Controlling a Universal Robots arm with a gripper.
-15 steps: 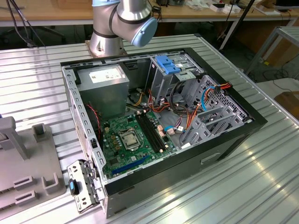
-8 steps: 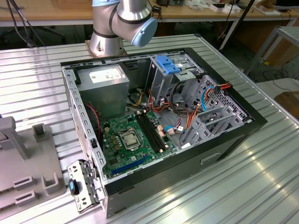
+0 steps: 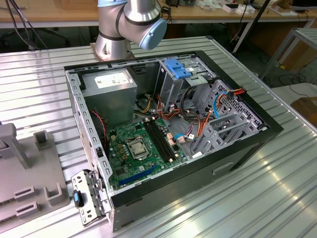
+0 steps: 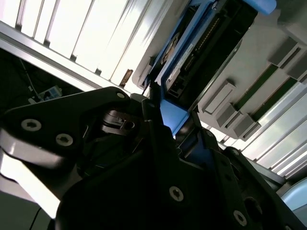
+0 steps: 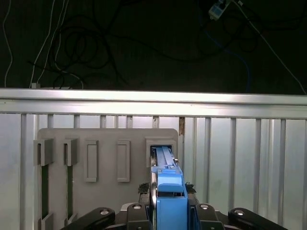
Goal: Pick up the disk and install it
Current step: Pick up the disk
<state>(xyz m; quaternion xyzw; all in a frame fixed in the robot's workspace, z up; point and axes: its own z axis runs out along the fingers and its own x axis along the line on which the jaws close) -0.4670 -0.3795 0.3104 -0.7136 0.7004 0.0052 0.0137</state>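
Note:
The disk point(image 5: 170, 199), a grey drive in a bright blue carrier, stands on edge in a slot of a grey rack point(image 5: 105, 136). My gripper point(image 5: 168, 189) sits at the disk's near end, its black fingers point(image 5: 143, 188) pressed against both sides of the blue carrier, so it looks shut on it. In the second wrist view the blue end tab of the disk point(image 4: 171, 116) sits between the dark finger bodies of the gripper point(image 4: 165, 122). The rest of the disk runs away into the rack point(image 4: 240, 112).
The open computer case point(image 3: 257, 119) lies on the ribbed metal table point(image 3: 277, 198), with a grey drive bay topped by a blue bracket point(image 3: 177, 68) at its far side. The arm's base point(image 3: 116, 39) stands behind the case. The grey rack point(image 3: 34, 171) lies at the exterior view's left.

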